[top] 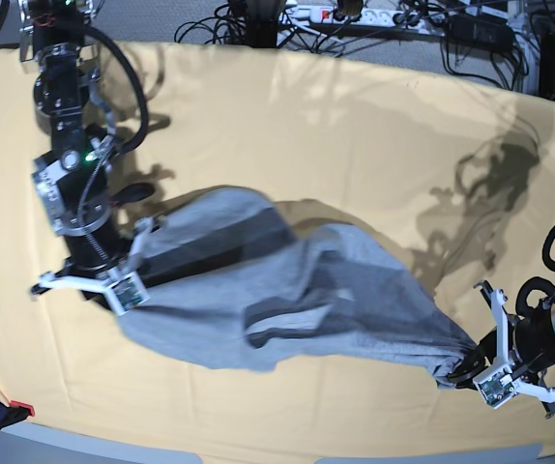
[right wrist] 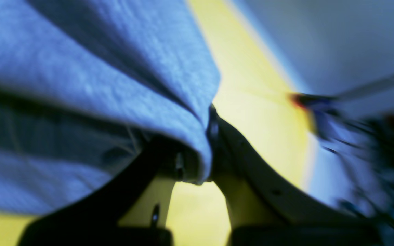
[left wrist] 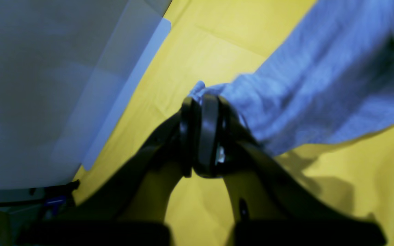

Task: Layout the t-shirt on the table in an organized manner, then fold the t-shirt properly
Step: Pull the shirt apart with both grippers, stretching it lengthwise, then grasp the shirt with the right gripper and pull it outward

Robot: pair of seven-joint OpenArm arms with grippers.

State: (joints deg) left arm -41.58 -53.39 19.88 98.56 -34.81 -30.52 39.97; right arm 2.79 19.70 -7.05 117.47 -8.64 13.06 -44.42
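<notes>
My left gripper (top: pixel 463 370) and right gripper (top: pixel 134 253) each pinch an end of the grey t-shirt (top: pixel 287 290), which sags between them above the yellow table (top: pixel 355 145). It looks soft and light; corners or hems seem the best holds.

The grey t-shirt (top: pixel 287 290) hangs stretched and bunched between the left pincer (top: pixel 466 372) and right pincer (top: pixel 128 261), above the yellow counter (top: pixel 355 145).
</notes>
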